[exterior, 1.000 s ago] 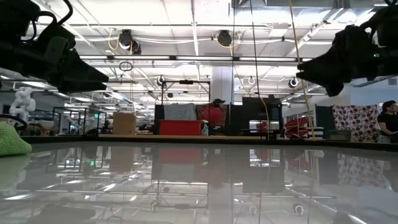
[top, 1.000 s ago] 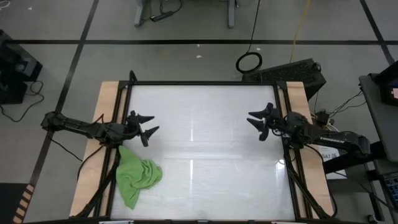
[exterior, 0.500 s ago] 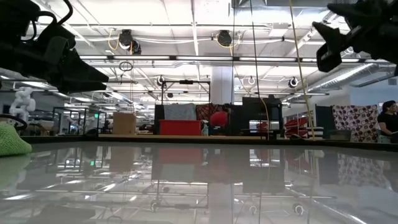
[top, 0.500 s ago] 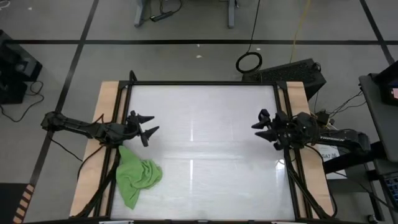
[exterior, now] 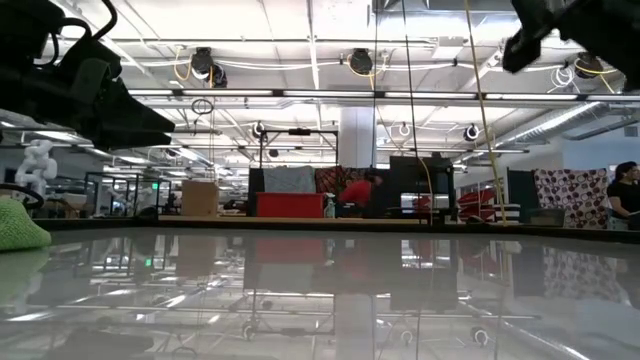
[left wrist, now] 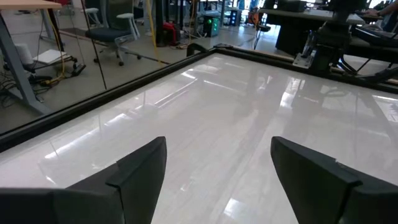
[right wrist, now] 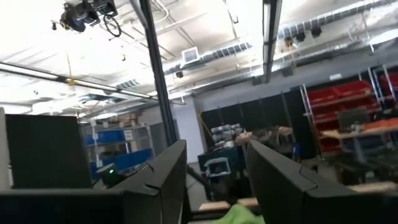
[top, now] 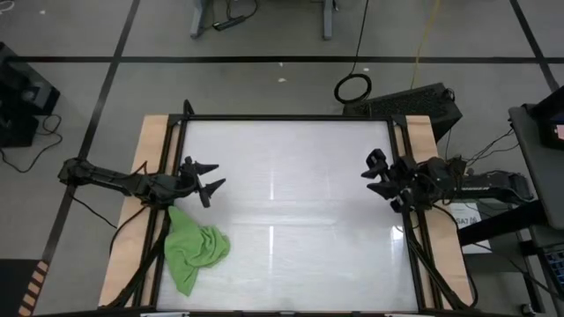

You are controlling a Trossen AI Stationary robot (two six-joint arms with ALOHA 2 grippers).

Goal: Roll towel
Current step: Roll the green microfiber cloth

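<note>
Presently the left end effector (top: 210,182) hangs over the tabletop (top: 291,220) near its left edge, fingers spread and gripping nothing. Just beside it, toward the near edge, lies the towel (top: 194,246), not touched by either arm. Well apart, across the glossy surface, the right end effector (top: 377,176) is raised high by the right rail, also released and empty. Judging by its folds, the towel should be light, limp and easily dragged, so a pinch at a free corner or hem would likely serve better than the bunched middle. It is plain bright lime green, crumpled into a heap with a tail trailing toward the near edge.
</note>
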